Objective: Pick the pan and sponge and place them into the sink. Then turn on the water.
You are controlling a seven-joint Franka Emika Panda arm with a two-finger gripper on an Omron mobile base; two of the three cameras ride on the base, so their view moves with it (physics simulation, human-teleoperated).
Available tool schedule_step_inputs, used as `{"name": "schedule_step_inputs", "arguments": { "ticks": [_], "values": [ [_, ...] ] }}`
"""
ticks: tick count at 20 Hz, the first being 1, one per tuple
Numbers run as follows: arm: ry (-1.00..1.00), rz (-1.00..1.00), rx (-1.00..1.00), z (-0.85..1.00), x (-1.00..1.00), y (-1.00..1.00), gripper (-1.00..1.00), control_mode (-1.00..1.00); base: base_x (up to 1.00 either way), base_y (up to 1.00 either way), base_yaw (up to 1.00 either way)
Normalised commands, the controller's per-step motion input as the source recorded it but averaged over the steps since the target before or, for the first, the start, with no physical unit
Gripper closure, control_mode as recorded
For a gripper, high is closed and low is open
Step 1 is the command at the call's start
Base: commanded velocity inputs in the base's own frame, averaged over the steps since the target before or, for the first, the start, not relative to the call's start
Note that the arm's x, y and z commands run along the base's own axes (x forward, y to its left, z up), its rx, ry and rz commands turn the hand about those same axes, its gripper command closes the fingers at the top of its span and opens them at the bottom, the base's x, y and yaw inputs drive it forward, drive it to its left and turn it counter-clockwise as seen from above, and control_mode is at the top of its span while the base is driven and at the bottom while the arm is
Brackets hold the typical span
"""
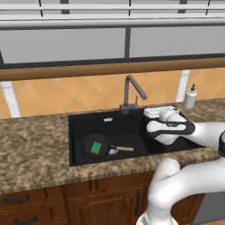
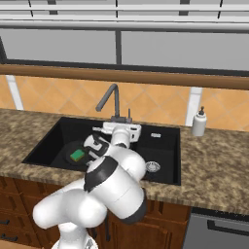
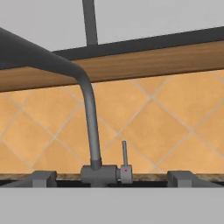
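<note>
Faucet work was all that looked left at this point, since the pan (image 1: 94,146) sat flat in the wide basin of the sink (image 1: 83,121) with the sponge (image 1: 96,148) lying inside it, green side up, and no water was running.

The gripper (image 3: 112,179) was spread wide, holding nothing, squared up in front of the faucet (image 3: 89,127) with one fingertip showing on each side of its base. My take on doing this well: that thin upright lever (image 3: 124,153) beside the base is a tiny target, so I'd ease in slow and centred, catch the lever with one finger and push gently instead of squeezing. Going in too high would probably clip the neck.

Looks-wise, the faucet was a matte dark grey gooseneck, smooth tube on a chunky block base. The sink was flat black and boxy, set in a speckled brown stone counter (image 1: 35,149). The pan was round and black with a skinny pale wood handle. Backsplash was glossy orange diamond tile.
</note>
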Motion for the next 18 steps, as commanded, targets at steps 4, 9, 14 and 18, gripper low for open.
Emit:
{"name": "schedule_step_inputs", "arguments": {
  "ticks": [4,9,14,18],
  "values": [
    [0.00,0.00,0.00,-0.04,0.11,0.02,-1.00,-1.00,0.00,0.00,0.00],
    [0.00,0.00,0.00,-0.09,0.17,0.00,-1.00,-1.00,0.00,0.00,0.00],
    [0.00,0.00,0.00,0.00,0.37,0.00,-1.00,-1.00,0.00,0.00,0.00],
    [0.00,0.00,0.00,-0.07,0.36,0.00,-1.00,-1.00,0.00,0.00,0.00]
  ]
}}
